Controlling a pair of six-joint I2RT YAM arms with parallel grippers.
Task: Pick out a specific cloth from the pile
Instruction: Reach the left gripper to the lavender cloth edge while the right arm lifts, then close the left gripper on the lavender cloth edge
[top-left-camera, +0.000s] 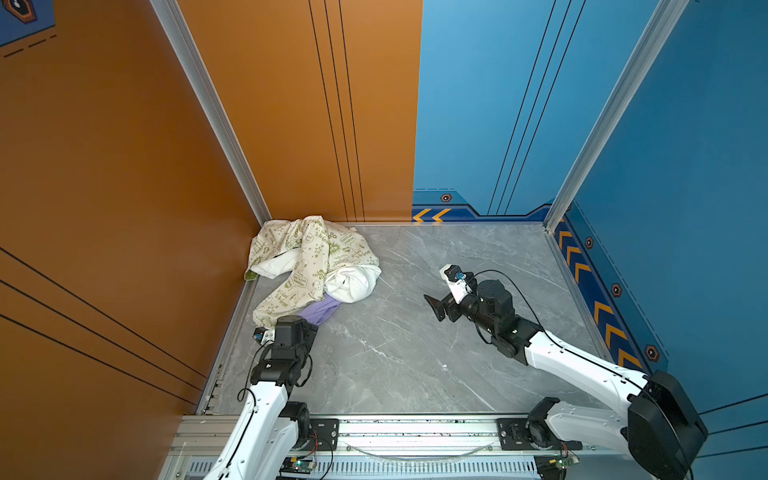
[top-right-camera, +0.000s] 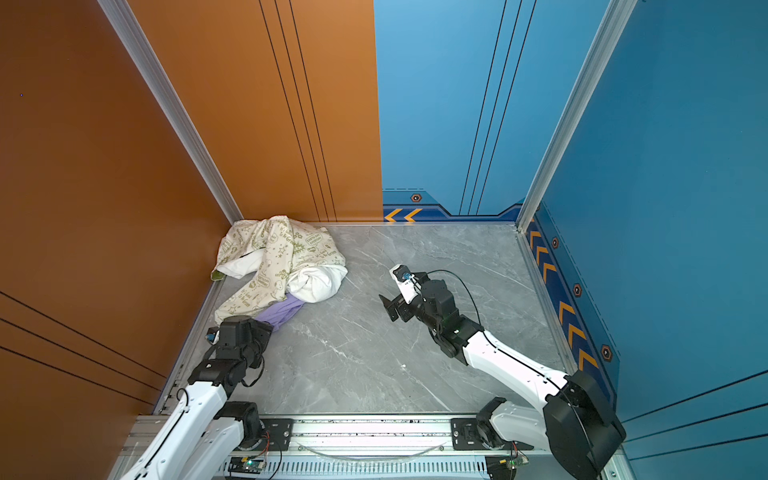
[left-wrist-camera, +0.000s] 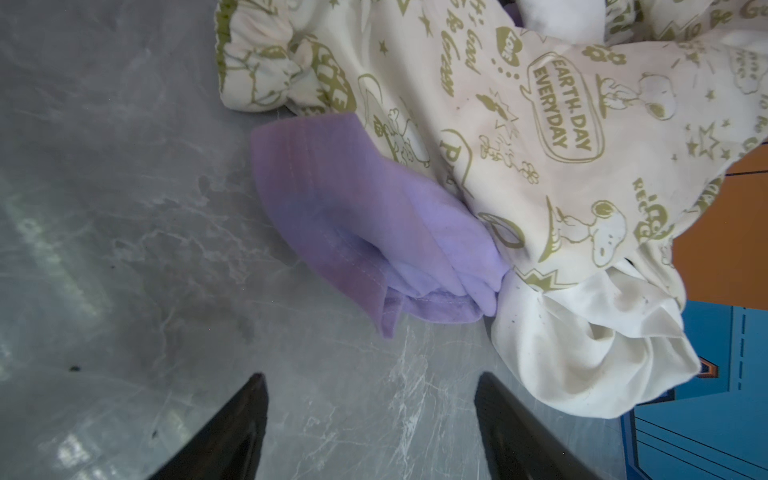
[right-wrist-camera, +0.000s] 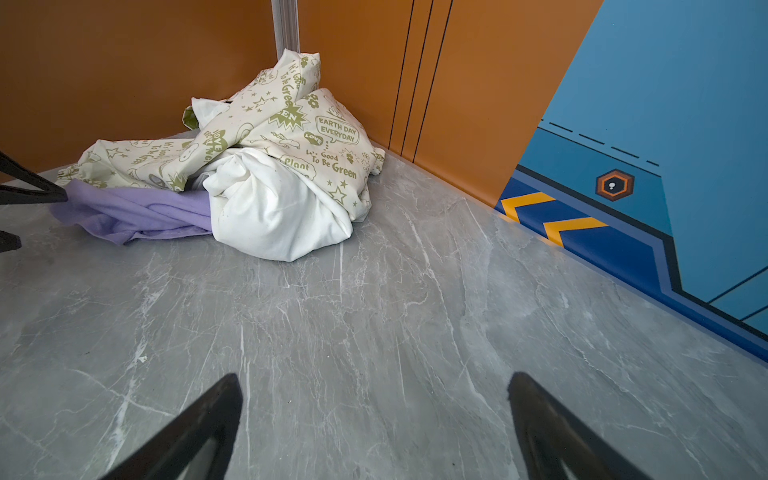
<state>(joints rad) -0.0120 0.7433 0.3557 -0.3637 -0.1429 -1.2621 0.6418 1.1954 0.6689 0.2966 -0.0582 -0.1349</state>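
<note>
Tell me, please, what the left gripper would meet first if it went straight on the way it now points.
Most likely the purple cloth, which lies straight ahead of the left gripper. Only bare table lies between them, though depth is unclear.

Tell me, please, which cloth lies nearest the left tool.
The small plain lavender-purple cloth, poking out under the cream green-printed fabric beside the plain white cloth, just before the left tool.

Just ahead of my left gripper (left-wrist-camera: 370, 376), the cloth (left-wrist-camera: 353, 216) looks soft, matt and faintly fuzzy, with stitched hems. Beyond it the pile (left-wrist-camera: 540, 124) is smooth printed fabric. Beneath the gripper, the table (left-wrist-camera: 124, 208) shows slightly glossy marble-look stone.
</note>
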